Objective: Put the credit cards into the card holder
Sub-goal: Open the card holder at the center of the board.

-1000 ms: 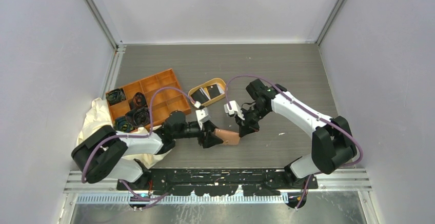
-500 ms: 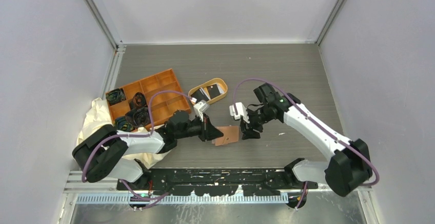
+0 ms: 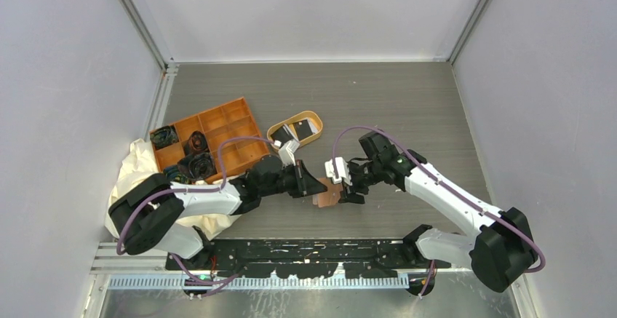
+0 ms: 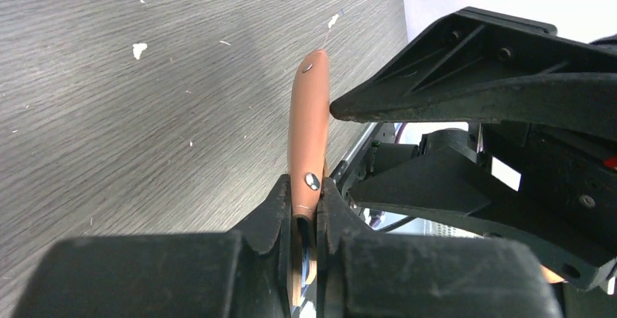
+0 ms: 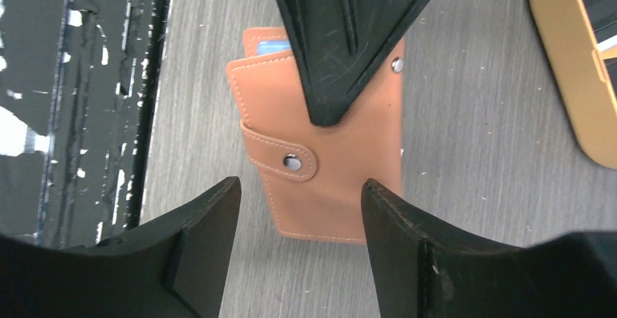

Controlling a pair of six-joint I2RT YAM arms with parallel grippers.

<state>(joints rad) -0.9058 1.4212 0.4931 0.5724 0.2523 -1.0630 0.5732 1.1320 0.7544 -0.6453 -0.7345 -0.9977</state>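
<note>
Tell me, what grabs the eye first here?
The pinkish-brown card holder, pinched at one edge by the left arm's fingers at the table's front centre, with the right arm's fingers open just over it. Behind it an oval tray holds black cards, and an orange tray sits to the left.

Card holder point(image 5: 335, 194): tan leather-like skin, smooth, matt, stitched edges; snap studs of shiny metal. Table point(image 3: 407, 100): grey wood-grain, matt, speckled. Right gripper point(image 5: 295, 187): black plastic, matt, scuffed. Cloth point(image 3: 134, 169), at 9 o'clock: cream, crumpled.
</note>
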